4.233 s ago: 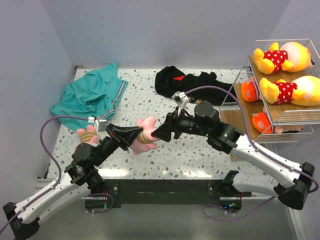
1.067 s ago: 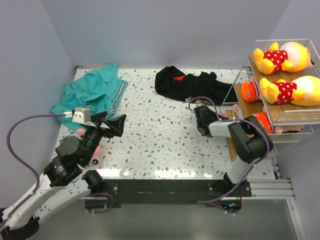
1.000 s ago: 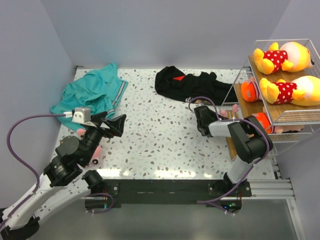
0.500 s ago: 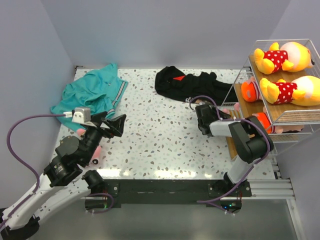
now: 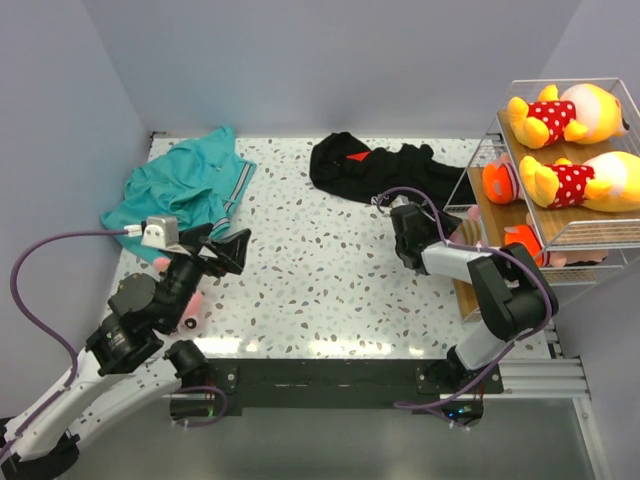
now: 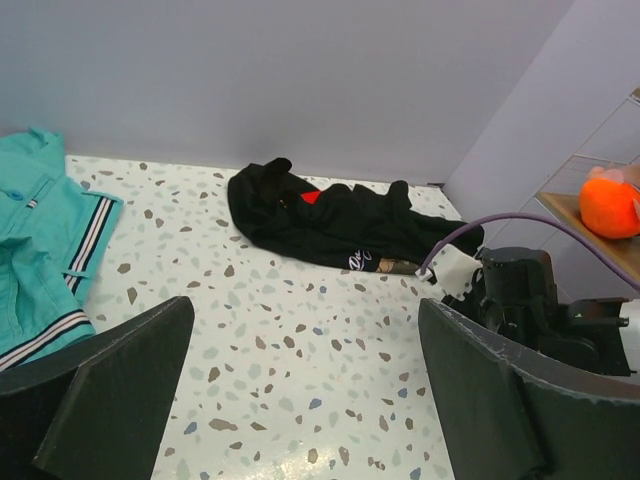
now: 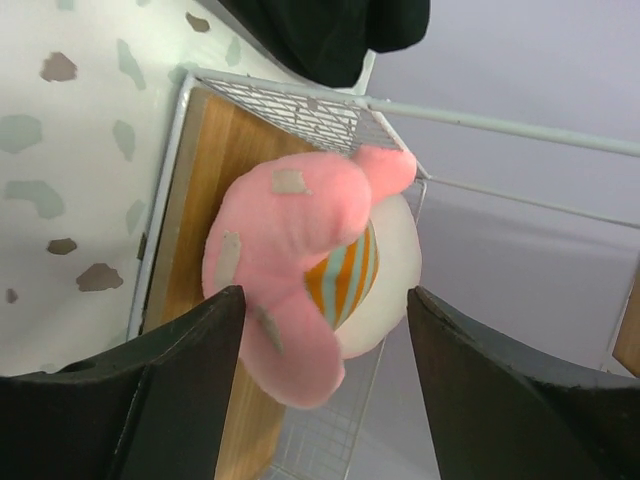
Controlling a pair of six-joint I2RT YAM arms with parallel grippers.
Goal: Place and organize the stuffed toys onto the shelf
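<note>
Robot lab test cell. Plain lilac walls (image 5: 330, 60) box in a speckled table (image 5: 330, 270) on its far, L & R edges. Two arms, L (image 5: 135, 315) & R (image 5: 505, 290), bolted to a black base plate (image 5: 330, 380) along the near edge, w/ purple cables (image 5: 20, 285) and a wrist cam (image 5: 158, 232). Staged props: teal shirt (image 5: 180, 185) at far-L corner, black garment (image 5: 370, 165) by far edge, wire shelf (image 5: 590, 232) w/ stuffed toys (image 5: 560, 115) at R edge.
</note>
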